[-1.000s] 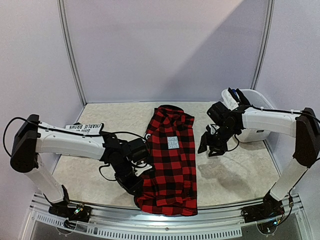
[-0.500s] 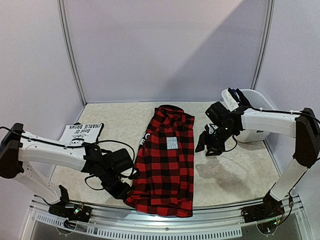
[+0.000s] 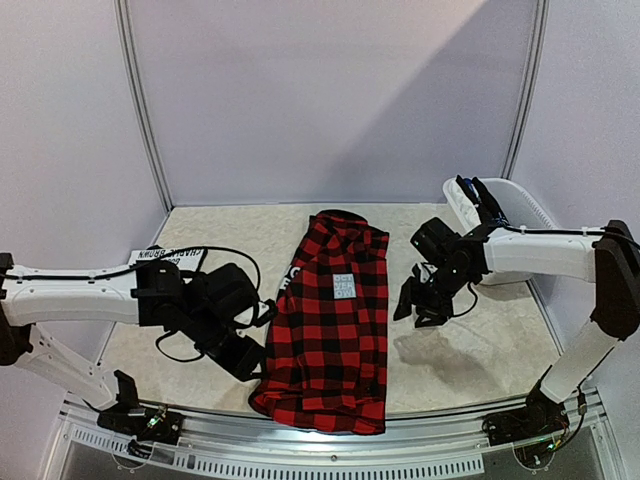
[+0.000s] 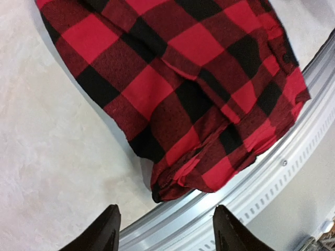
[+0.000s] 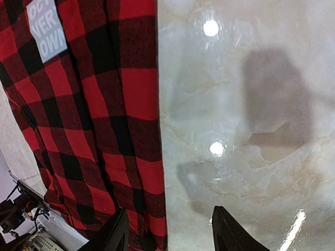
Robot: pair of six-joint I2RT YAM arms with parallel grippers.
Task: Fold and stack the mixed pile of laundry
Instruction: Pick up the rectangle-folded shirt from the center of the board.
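- Left end effector [image 3: 250, 365], open and empty, sits just beside the near-left corner of the red-and-black plaid cloth garment [image 3: 335, 330] on the tabletop [image 3: 480, 350].
- Right end effector [image 3: 412, 308], open and empty, hovers off its right edge.

Pale lilac walls [image 3: 330, 100] enclose a cream marbled table [image 3: 490, 350], with metal posts [image 3: 140, 110] at 11 and 1 o'clock. A slotted rail [image 3: 440, 465] edges it at 6 o'clock; glare spots [image 5: 211, 27] dot the top.
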